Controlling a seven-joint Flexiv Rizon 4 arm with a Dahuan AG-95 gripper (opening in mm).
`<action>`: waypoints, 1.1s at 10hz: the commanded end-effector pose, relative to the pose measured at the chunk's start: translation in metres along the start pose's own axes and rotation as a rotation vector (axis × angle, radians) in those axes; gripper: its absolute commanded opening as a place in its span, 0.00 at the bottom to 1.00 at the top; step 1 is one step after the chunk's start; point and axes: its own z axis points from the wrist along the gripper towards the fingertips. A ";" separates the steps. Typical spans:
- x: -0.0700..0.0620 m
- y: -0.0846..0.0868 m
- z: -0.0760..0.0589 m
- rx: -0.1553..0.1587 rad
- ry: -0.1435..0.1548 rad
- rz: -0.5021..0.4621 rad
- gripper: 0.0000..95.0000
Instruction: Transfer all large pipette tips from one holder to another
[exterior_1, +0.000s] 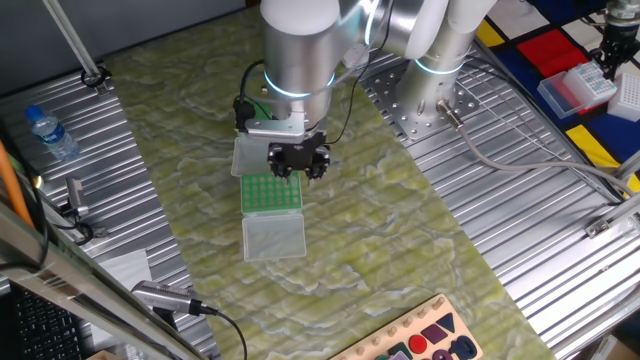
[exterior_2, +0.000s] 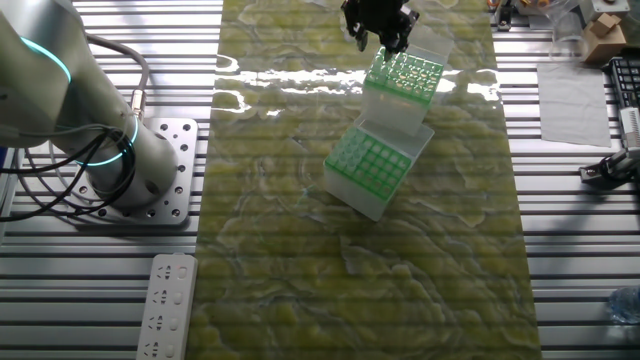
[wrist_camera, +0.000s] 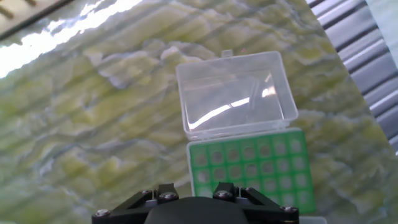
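A holder with a green grid top (exterior_1: 270, 192) (wrist_camera: 249, 168) sits on the yellow-green mat, and its clear lid (exterior_1: 273, 238) (wrist_camera: 233, 93) lies open beside it. The other fixed view shows two green-topped holders, one (exterior_2: 403, 78) just under the gripper and one (exterior_2: 370, 165) nearer the camera. I cannot make out single large pipette tips in the grids; the cells only look pale. My gripper (exterior_1: 298, 165) (exterior_2: 378, 40) hovers above the far end of the holders, fingers apart with nothing seen between them. The hand view shows a green-topped holder with its open clear lid, beyond the hand's black fingers (wrist_camera: 193, 208).
A water bottle (exterior_1: 50, 133) stands at the left on the ridged metal table. A white tip box (exterior_1: 578, 88) sits at the far right, and a colourful shape board (exterior_1: 430, 340) lies at the front edge. A power strip (exterior_2: 170, 305) lies near the arm's base (exterior_2: 150, 180).
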 end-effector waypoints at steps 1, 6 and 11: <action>0.001 -0.001 0.002 0.005 -0.001 -0.025 0.40; 0.003 0.000 0.009 0.005 -0.004 -0.033 0.40; 0.005 0.002 0.014 0.013 -0.008 -0.042 0.00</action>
